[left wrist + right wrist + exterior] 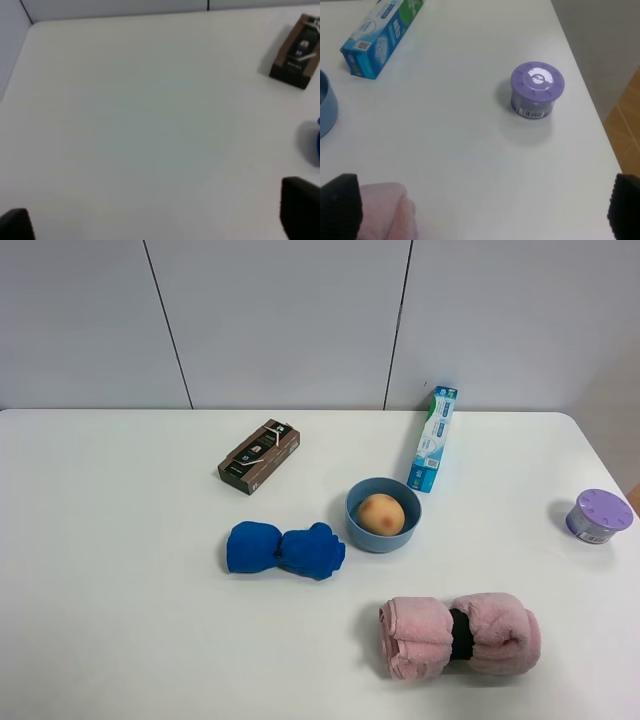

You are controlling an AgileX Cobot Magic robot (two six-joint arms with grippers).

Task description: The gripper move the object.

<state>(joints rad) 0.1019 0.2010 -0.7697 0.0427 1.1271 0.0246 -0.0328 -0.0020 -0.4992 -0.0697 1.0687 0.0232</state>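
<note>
Fruit point(380, 513), round and orange-tan with a reddish blotch, sits inside the blue bowl point(356, 518) near the middle of the white table point(120, 620). Nothing touches it, and neither arm shows in the high view.

Just behind and to the right of the bowl lies a blue and green toothpaste box point(435, 438), its long side running toward the back wall. Farther left, toward the back, a brown box point(259, 456) lies at a slant. A crumpled blue cloth point(284, 549) lies just left of the bowl, close to its rim. Nearer the front, a rolled pink towel point(458, 635) with a dark band around its middle lies on its side. A purple lidded tub point(599, 516) stands upright near the right edge of the table, well apart from the rest.

The left hand point(157, 217) shows only as two dark fingertips point(300, 207) at the corners of its wrist view, spread wide over bare table, holding nothing. The right hand point(482, 210) is likewise spread wide and holds nothing, its dark fingertips point(340, 205) at the view's corners, with one next to the pink towel in that view and the purple tub ahead of it.
</note>
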